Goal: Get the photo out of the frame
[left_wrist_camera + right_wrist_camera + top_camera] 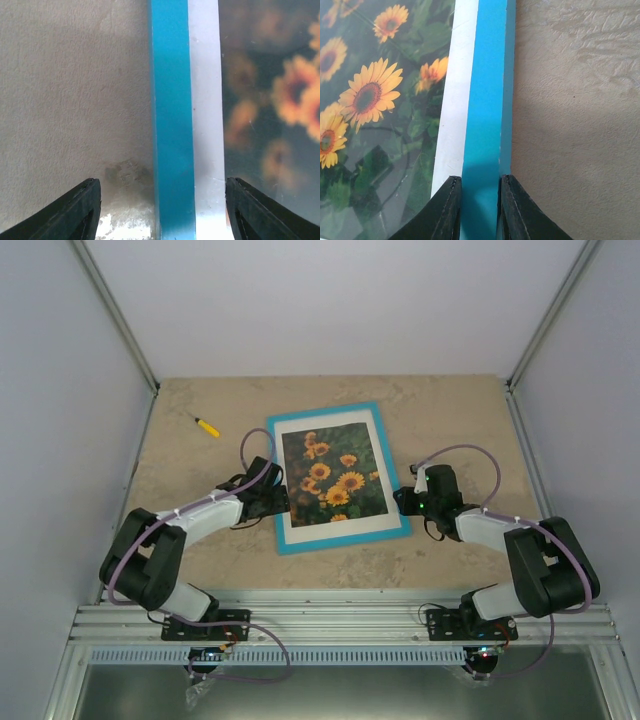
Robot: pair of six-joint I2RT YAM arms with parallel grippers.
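Note:
The frame (340,538), with a thin turquoise border, lies face up in the middle of the table. Inside it sits the photo (333,478) of sunflowers, ringed by a white mat (205,100). My left gripper (280,498) hovers over the frame's left border (172,125), open. One of its fingers (75,215) is above the table and the other above the photo (270,100), neither touching the border. My right gripper (402,500) is shut on the right border (487,75). Its fingertips (451,200) press both sides of the turquoise strip, next to the photo (380,100).
A small yellow-handled screwdriver (207,426) lies on the table at the back left, apart from the frame. White walls close in the table on three sides. A metal rail (340,615) runs along the near edge by the arm bases.

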